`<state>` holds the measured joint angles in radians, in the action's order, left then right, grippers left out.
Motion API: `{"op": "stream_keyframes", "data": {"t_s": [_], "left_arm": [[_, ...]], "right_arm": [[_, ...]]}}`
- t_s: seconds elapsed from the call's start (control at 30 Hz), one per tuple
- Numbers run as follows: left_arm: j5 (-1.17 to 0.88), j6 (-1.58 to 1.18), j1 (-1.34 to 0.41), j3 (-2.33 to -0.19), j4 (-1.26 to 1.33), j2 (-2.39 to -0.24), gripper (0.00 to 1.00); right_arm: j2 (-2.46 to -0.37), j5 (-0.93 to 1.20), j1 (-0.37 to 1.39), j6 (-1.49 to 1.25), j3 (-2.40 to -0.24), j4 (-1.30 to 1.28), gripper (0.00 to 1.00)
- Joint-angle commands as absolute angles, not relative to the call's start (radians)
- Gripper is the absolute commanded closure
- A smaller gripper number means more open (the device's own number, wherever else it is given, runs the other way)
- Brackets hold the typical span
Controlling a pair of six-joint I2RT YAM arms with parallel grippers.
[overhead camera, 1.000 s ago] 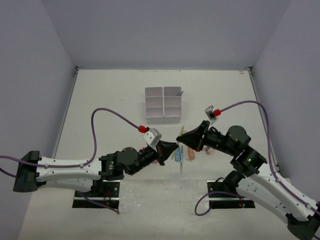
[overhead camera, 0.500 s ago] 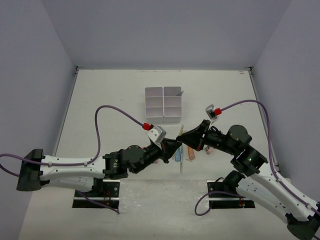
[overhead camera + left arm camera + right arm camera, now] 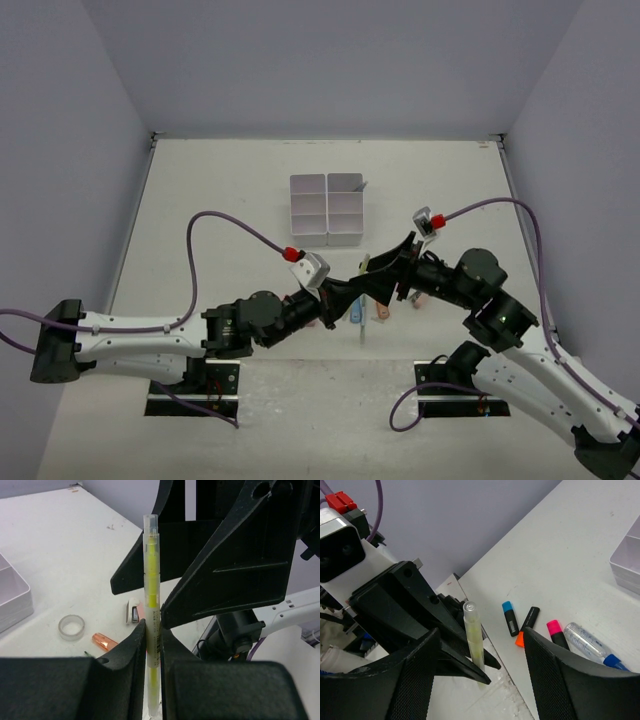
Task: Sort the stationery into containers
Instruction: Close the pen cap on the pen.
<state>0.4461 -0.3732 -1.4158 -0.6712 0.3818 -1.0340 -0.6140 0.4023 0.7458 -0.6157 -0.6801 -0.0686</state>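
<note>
A translucent yellow pen (image 3: 151,580) stands upright between my left gripper's (image 3: 152,645) jaws, which are shut on its lower half. My right gripper (image 3: 481,632) is open, with its fingers spread either side of the pen's (image 3: 474,637) capped top and not touching it. In the top view the two grippers, left (image 3: 345,292) and right (image 3: 375,275), meet nose to nose above the table's near middle. The white compartment tray (image 3: 327,239) sits beyond them. More stationery lies on the table: a blue-ended highlighter (image 3: 509,618), an orange-ended one (image 3: 526,625), a pink-ended one (image 3: 556,632) and a blue-capped glue pen (image 3: 592,650).
A clear tape ring (image 3: 71,627) and an orange cap (image 3: 104,642) lie on the table near the tray's corner (image 3: 12,597). Thin pens (image 3: 362,330) lie under the grippers. Purple cables arc over both arms. Walls enclose the table on three sides.
My left gripper came in from the left and closed on the pen that the right gripper held. The right gripper's jaws have since opened, letting it go.
</note>
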Motion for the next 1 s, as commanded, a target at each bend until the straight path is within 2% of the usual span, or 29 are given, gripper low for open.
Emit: {"op": "stream_keyframes", "data": {"t_s": [0.0, 0.23, 0.43, 0.67, 0.97], "left_arm": [[0.401, -0.334, -1.419, -0.661, 0.420, -1.003, 1.00], [0.389, -0.339, -1.420, -0.650, 0.413, -1.007, 1.00], [0.385, -0.337, -1.419, -0.660, 0.408, -1.020, 1.00], [0.393, -0.331, -1.420, -0.673, 0.400, -1.007, 1.00], [0.414, -0.328, -1.420, -0.701, 0.388, -1.019, 1.00]], "right_arm": [[-0.608, 0.335, 0.750, -0.581, -0.782, -0.113, 0.31], [-0.628, 0.281, 0.749, -0.560, -0.871, -0.187, 0.36], [-0.649, 0.281, 0.749, -0.560, -0.888, -0.207, 0.60], [-0.647, 0.288, 0.748, -0.558, -0.850, -0.198, 0.60], [-0.635, 0.314, 0.749, -0.561, -0.815, -0.189, 0.69]]}}
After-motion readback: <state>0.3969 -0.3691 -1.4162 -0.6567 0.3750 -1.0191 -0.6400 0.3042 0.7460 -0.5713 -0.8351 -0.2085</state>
